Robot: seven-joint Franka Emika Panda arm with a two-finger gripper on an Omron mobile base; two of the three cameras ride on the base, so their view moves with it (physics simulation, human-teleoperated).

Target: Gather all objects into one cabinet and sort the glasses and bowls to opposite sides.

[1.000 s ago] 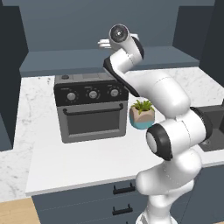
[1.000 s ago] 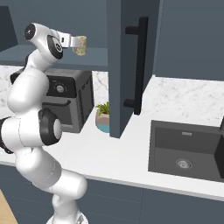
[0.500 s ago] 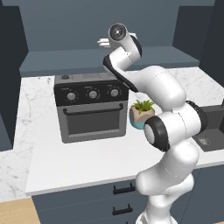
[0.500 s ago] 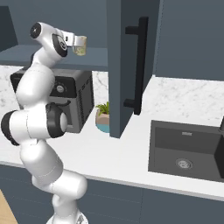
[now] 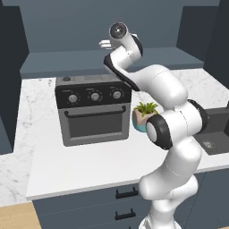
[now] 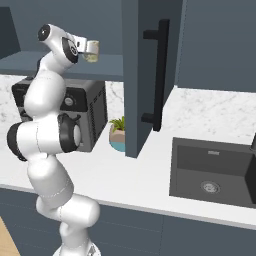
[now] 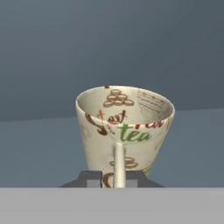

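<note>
In the left base view, the white arm rises from the lower right and bends up to the upper middle of the frame, where the gripper (image 5: 105, 44) reaches out over the flat dark slate-blue shelf board (image 5: 58, 62) of the open cabinet. From here the arm's own wrist hides what the gripper carries. Below the shelf, on the white marble desk (image 5: 85, 165), sits a dark grey countertop oven with three knobs (image 5: 93, 114), and just to its right a small green potted plant in a pale pot (image 5: 144, 115).

In the right base view, the gripper (image 6: 89, 48) appears in the upper left, closed on a small cream cup with a mottled brownish pattern (image 6: 91, 52). The cup hangs just above the shelf board (image 6: 102, 64), upright, which suggests it is being carried in for setting down. A tall slate-blue open door (image 6: 140, 75) with a black bar handle stands just right of the cup and limits room on that side. A dark sink (image 6: 212, 172) lies at lower right.

In the hand view, the cream cup (image 7: 124, 131), printed with brown and green lettering, sits in the centre with its thin loop handle facing the camera, between the dark fingertips (image 7: 92, 178) at the bottom. The gripper clamps it at the handle. Plain slate-blue shelf surface lies behind it.
</note>
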